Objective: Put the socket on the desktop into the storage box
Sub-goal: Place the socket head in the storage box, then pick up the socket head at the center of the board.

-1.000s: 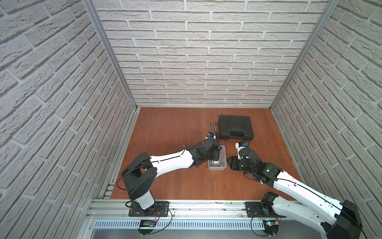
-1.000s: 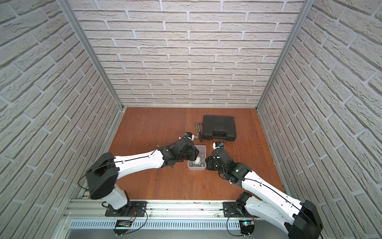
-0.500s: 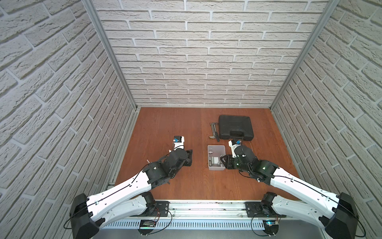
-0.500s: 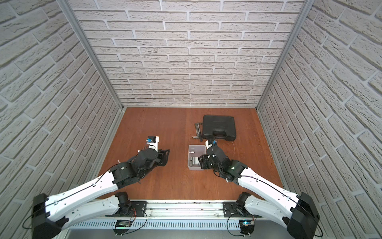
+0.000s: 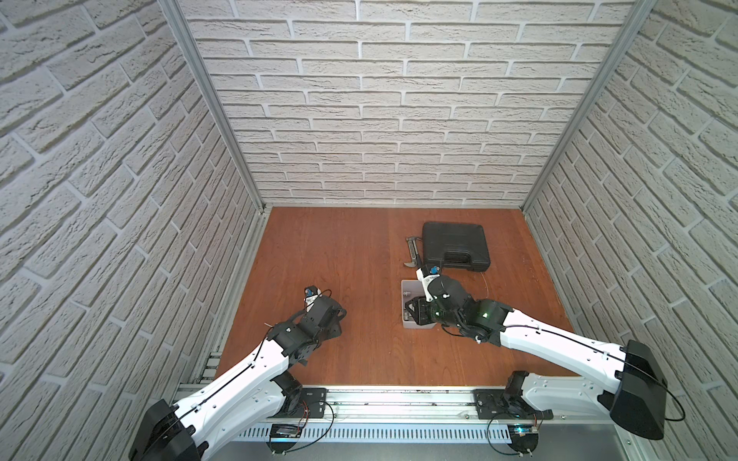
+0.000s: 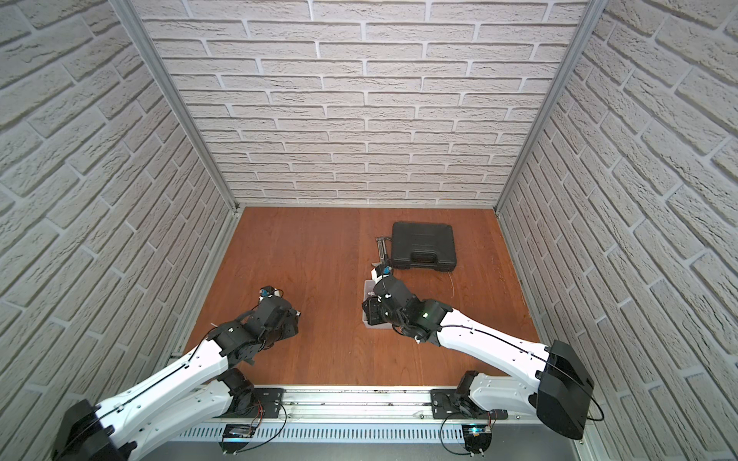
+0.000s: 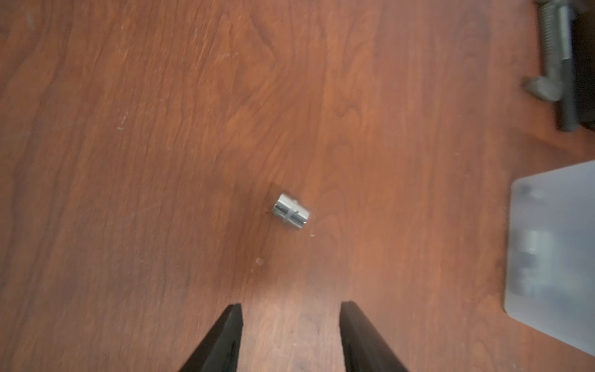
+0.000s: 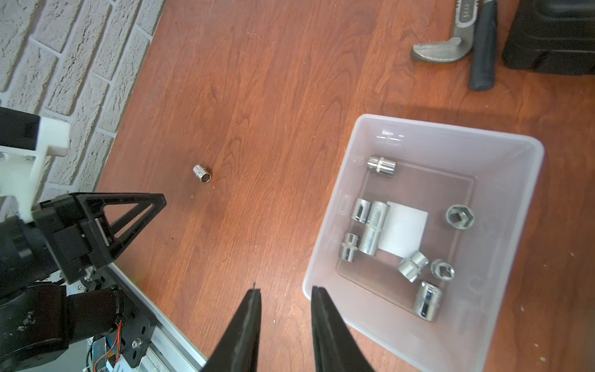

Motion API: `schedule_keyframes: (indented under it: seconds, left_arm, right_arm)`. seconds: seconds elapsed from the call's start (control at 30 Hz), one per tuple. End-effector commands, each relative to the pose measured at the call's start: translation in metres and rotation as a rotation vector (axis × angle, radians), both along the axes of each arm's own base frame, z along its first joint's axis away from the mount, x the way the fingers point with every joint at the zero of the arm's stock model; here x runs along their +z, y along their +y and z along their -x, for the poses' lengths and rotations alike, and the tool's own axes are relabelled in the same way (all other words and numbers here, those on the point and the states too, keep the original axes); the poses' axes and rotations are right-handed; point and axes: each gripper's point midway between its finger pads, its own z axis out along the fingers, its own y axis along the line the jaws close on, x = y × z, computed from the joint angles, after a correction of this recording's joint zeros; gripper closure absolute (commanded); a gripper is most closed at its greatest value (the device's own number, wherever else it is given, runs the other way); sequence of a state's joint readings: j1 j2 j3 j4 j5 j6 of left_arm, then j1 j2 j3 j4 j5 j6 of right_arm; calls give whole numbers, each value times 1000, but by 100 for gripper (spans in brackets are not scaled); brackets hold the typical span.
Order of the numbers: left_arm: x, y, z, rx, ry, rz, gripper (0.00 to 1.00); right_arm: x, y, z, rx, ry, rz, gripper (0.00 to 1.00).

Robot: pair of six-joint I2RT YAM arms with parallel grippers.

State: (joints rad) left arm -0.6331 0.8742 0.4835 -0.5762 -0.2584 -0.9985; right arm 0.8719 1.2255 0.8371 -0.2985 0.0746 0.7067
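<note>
The socket (image 7: 291,211) lies sideways on the desktop (image 7: 128,161) between the storage box (image 8: 528,141) and the desk's left edge. The left gripper (image 7: 291,305) stands part open and the right gripper (image 8: 286,290) mostly shut, both empty. Rigid polished steel, probably slippery, apt to roll; pinch across the barrel.

Left arm (image 5: 247,375) and right arm (image 5: 559,339) wear white shells, black joints and thin black cables.
</note>
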Motion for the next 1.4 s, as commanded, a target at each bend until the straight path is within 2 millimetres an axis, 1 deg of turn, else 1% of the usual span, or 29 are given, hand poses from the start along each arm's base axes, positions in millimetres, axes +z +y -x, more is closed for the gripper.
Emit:
schedule_keyframes:
  seconds: [0.0, 0.13, 0.27, 0.57, 0.7, 0.87, 1.0, 1.17, 1.37]
  left_arm:
    - [1, -4, -10, 21, 38, 47, 47]
    - [-4, -10, -23, 37, 69, 88, 47]
    - [-5, -15, -32, 34, 73, 95, 48]
    - [-3, -20, -41, -46, 73, 42, 39]
    - [-7, -14, -42, -32, 93, 2, 38]
    - [-13, -9, -43, -2, 117, 0, 40]
    - [-14, -7, -45, -1, 122, -11, 41]
    - [-20, -6, -51, 0, 124, 15, 41]
    - [-29, -6, -57, -3, 143, -9, 43]
  right_arm:
    - [12, 17, -7, 21, -55, -35, 68]
    - [1, 18, -8, 22, -36, -15, 68]
    - [1, 19, -7, 29, -32, -19, 68]
    - [1, 12, -4, 21, -42, -6, 67]
    - [3, 12, -4, 23, -44, -8, 67]
    - [3, 9, -4, 18, -49, 1, 67]
    - [3, 7, -3, 17, -54, -1, 67]
    - [3, 7, -4, 11, -54, 1, 67]
    - [2, 6, -4, 11, -55, 6, 67]
